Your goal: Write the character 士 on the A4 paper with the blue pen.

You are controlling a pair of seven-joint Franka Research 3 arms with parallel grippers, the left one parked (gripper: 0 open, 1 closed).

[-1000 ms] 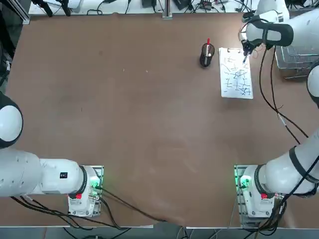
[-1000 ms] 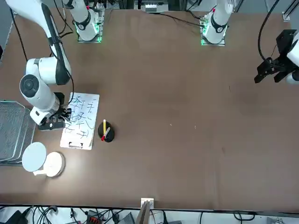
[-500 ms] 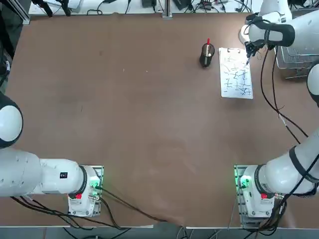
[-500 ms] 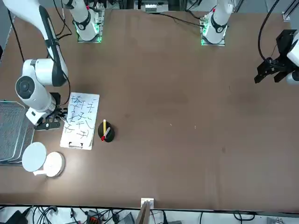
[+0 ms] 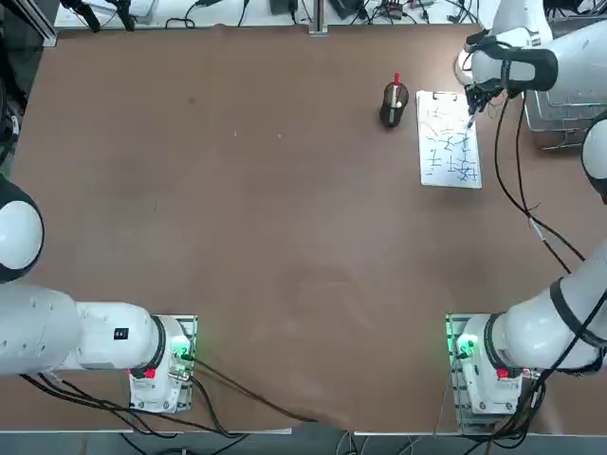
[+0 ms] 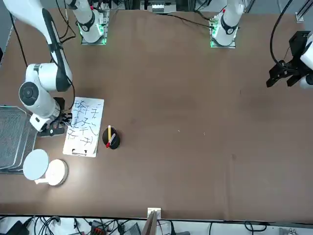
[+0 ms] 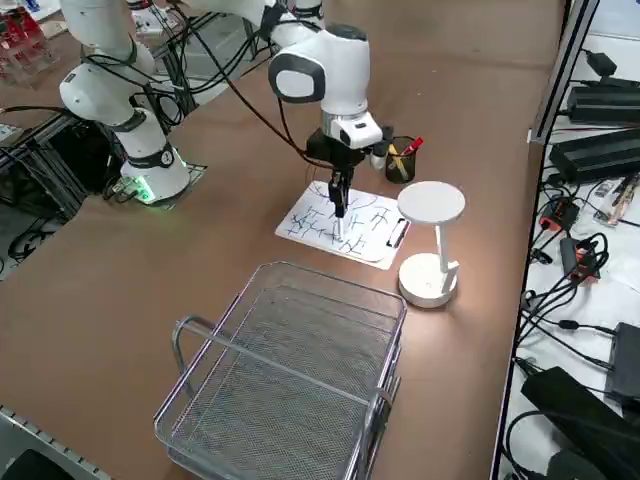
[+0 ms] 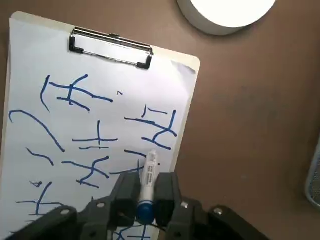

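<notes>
The A4 paper [image 8: 167,90] lies clipped on a board at the far right of the table, also seen in the top view [image 5: 443,136], the front view [image 6: 93,108] and the right side view [image 7: 368,243]. Several blue strokes cover it. My right gripper [image 8: 147,186] is shut on the blue pen [image 8: 149,167], which points down at the sheet near its right margin, among the strokes. The right side view shows the gripper [image 7: 338,190] hanging straight above the paper with the pen [image 7: 339,212] below it. I cannot tell whether the tip touches.
A black pen cup [image 5: 394,106] with a red-topped pen stands just left of the paper. A white round lamp [image 7: 430,245] sits beyond the clip end. A wire basket [image 7: 290,370] stands to the right of the paper.
My right gripper with the pen shifted slightly toward the paper's right edge and then came back a little. The paper and the cup have not moved.
</notes>
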